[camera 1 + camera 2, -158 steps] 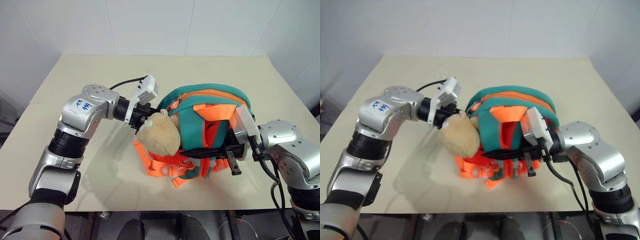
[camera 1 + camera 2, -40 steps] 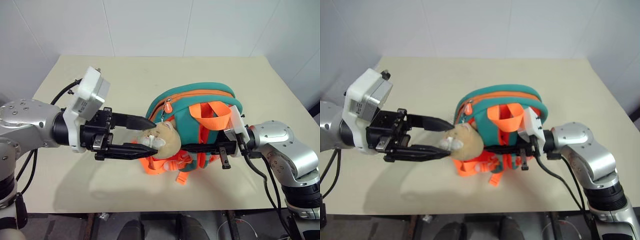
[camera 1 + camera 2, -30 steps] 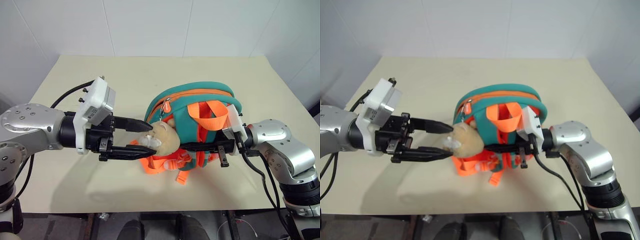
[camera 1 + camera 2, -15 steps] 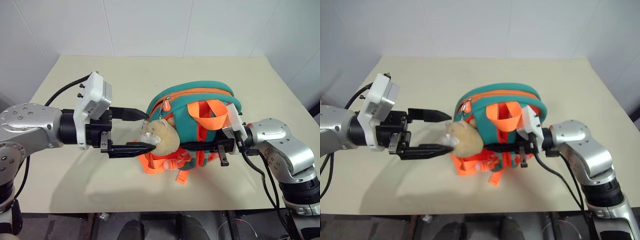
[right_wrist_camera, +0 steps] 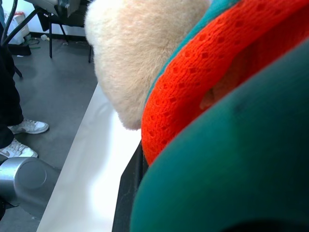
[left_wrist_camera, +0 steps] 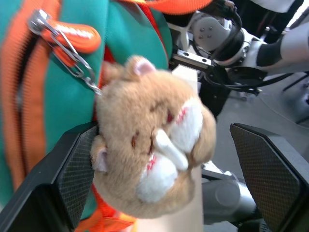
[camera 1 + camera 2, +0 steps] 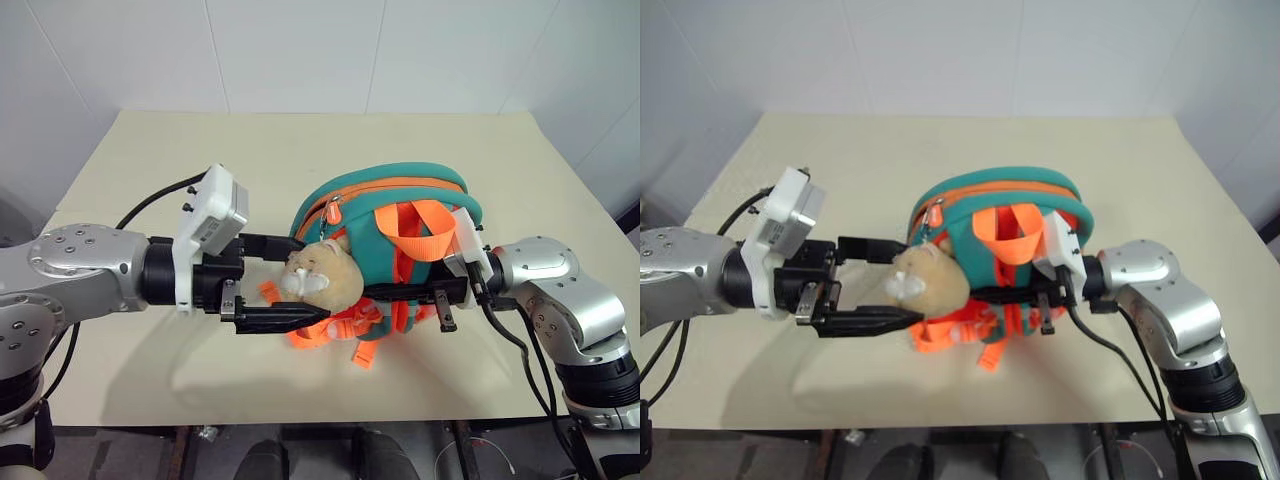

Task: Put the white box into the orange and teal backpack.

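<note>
2 grippers flank the orange and teal backpack point(image 7: 400, 240) standing mid-table point(image 7: 150, 150). We see our left gripper point(image 7: 290, 280) spread wide around the plush toy point(image 7: 322, 278); our right gripper point(image 7: 400, 293) is clenched on the backpack's strap side. We judge the white box already inside, zipper closing left. Left wrist view reveals the zipper pull point(image 6: 72, 34).

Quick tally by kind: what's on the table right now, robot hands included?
Backpack: 1
Plush toy, clipped to the backpack: 1
Robot hands: 2, the left hand open around the toy, the right hand shut on the backpack
Total: 4
</note>
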{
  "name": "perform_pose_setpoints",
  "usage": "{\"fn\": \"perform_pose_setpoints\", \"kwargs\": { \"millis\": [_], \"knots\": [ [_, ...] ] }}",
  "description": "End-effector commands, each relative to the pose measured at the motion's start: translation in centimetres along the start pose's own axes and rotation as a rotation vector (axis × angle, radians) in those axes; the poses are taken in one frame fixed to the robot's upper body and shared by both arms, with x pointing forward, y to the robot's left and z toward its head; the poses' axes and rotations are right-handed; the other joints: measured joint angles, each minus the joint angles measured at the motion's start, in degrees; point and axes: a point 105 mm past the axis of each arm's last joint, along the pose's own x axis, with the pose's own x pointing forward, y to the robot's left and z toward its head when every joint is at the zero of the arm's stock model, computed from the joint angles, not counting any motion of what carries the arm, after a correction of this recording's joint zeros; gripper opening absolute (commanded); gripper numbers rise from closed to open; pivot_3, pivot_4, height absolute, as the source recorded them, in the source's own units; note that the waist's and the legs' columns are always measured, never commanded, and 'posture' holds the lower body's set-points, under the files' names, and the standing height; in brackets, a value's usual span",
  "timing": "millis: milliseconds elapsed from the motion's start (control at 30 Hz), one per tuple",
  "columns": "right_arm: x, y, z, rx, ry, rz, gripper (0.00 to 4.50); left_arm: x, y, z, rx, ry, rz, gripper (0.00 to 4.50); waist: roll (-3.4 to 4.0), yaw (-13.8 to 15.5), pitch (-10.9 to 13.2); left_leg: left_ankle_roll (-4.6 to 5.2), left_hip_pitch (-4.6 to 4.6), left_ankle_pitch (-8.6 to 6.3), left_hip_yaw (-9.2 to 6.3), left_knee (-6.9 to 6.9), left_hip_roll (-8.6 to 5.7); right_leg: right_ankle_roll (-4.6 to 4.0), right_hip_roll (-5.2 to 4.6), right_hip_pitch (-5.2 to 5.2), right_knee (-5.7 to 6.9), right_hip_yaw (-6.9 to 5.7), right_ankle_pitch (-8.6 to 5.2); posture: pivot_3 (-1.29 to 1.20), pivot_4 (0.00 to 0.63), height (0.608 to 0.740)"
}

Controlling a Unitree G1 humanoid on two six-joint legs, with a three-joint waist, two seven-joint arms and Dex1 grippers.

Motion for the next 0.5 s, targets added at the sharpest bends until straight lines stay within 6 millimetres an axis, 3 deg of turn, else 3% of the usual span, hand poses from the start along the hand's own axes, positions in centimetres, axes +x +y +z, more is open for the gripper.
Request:
{"fn": "perform_pose_setpoints", "kwargs": {
  "millis": [33, 333, 500],
  "knots": [
    [0.2, 0.0, 1.0, -0.048, -0.024, 0.003, 0.50, 0.6, 0.3, -0.7, 0.028, 0.056, 0.024, 4.48, 0.00, 0.0, 0.0, 0.00, 0.00, 0.00, 0.00, 0.00, 0.00, 0.00, 0.01, 0.00, 0.00, 0.00, 0.00, 0.00, 0.150, 0.740],
    [0.3, -0.1, 1.0, -0.051, -0.026, 0.002, 0.50, 1.9, 0.9, 0.1, 0.122, 0.034, 0.040, 4.48, 0.00, 0.0, 0.0, -0.01, 0.00, 0.00, 0.01, 0.00, -0.02, 0.00, 0.03, 0.00, -0.01, 0.01, 0.00, 0.00, 0.150, 0.740],
    [0.3, -0.1, 1.0, -0.052, -0.026, 0.001, 0.50, 2.1, 1.3, 0.7, 0.143, 0.001, 0.063, 3.30, 0.00, 0.1, 0.0, -0.01, -0.01, 0.01, 0.00, 0.00, -0.03, 0.00, 0.02, 0.01, -0.01, 0.01, 0.00, 0.00, 0.150, 0.740]
  ]
}}
